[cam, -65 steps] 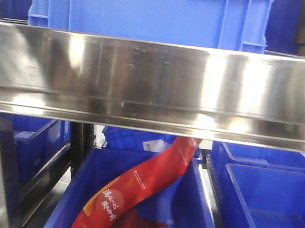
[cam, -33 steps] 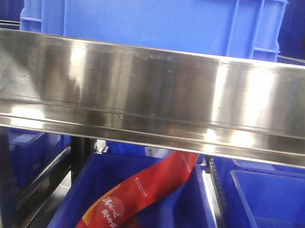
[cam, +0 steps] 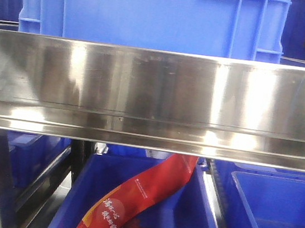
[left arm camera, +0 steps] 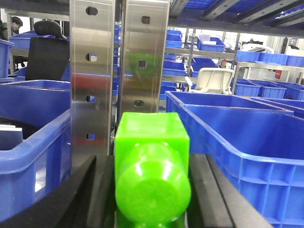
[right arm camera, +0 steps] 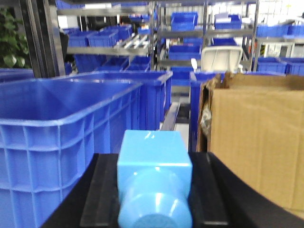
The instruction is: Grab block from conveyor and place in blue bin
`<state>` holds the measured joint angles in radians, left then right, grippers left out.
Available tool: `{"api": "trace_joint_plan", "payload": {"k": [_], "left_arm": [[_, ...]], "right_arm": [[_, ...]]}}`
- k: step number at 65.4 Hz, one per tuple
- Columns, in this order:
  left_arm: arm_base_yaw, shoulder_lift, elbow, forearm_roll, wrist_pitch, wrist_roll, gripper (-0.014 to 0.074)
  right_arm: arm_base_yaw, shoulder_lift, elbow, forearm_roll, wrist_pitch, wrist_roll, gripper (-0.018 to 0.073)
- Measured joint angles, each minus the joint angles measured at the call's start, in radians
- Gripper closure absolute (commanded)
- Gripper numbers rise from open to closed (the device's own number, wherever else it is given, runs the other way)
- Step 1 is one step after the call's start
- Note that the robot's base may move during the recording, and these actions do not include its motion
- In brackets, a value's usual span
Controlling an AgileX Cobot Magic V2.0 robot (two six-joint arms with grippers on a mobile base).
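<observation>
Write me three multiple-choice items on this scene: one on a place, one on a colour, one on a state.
1. Where does the red packet lie?
A. on the floor
B. in the blue bin below the steel shelf
C. in a gripper

2. What colour is the block in the right gripper?
A. light blue
B. green
C. red

3. What state is the left gripper in?
A. open, empty
B. out of view
C. shut on the green block

Key:
1 B: the front view shows it draped inside that bin.
2 A: the right wrist view shows it light blue between the fingers.
3 C: black fingers flank both sides of the green block.
</observation>
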<state>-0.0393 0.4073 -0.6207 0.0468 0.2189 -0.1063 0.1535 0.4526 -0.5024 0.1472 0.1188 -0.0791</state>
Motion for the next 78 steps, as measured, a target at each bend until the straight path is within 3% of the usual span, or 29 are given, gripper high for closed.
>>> {"api": "trace_joint_plan", "payload": {"k": [10,16,32,45,65,71,78], "left_arm": [[0.0,0.008,-0.013,0.006,0.0,0.002,0.0707],[-0.034,0.04,-0.046,0.012,-0.003,0.006,0.0707],[-0.272,0.25,-0.181,0.046,-0.008,0.043,0.0707],[-0.399,0.501,-0.392,0.048,0.012,0.049,0.0707],[-0.428,0.94,-0.708,0.01,0.034,0.051,0.0704],[-0.43,1.022,-0.759,-0.003,0.038,0.053,0.0627],[-0.43,1.074,-0.777,-0.023,0.043,0.053,0.0434]], "right_arm": [[0.011,0.047,-0.037,0.0,0.006,0.0,0.0721],[0.049,0.09,-0.087,-0.011,0.009,0.0,0.0721],[0.215,0.305,-0.278,-0.069,0.009,0.0,0.0721],[0.261,0.527,-0.445,-0.05,0.012,0.0,0.0721],[0.286,0.835,-0.679,-0.033,0.024,0.0,0.0721],[0.312,0.899,-0.717,-0.033,0.026,0.0,0.068],[0.337,0.948,-0.738,-0.033,0.028,0.0,0.0492]]}}
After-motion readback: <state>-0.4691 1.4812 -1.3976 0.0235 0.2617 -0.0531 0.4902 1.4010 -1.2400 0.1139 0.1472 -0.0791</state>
